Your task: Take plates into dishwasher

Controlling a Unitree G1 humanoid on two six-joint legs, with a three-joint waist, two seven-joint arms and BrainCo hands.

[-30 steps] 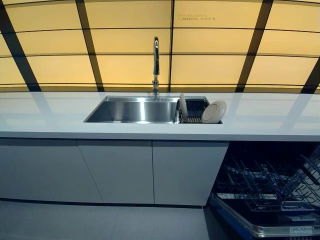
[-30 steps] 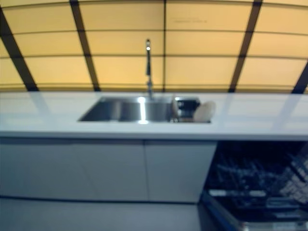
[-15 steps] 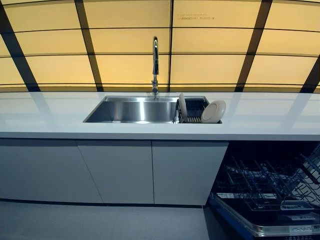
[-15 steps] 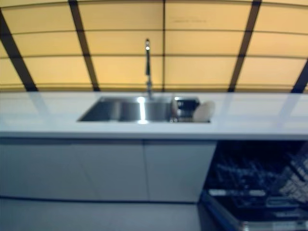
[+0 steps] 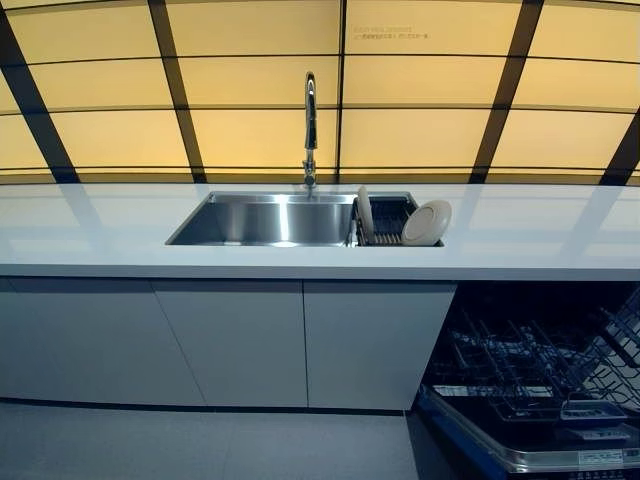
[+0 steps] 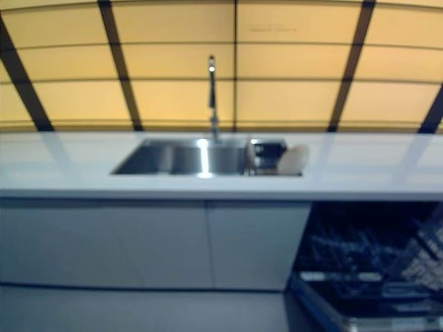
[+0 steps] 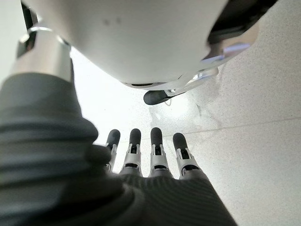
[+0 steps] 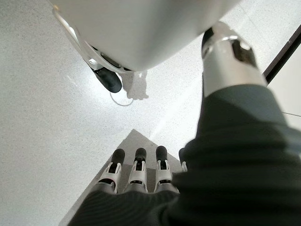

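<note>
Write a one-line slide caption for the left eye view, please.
Two plates stand in a rack beside the steel sink; the dishwasher is open, lower right.

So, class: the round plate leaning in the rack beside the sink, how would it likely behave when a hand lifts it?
The plate looks rigid and glossy, so probably slippery and breakable if dropped. It stands tilted on edge in the rack, so a nudge could tip or roll it. Thin and round, it seems fairly light.
</note>
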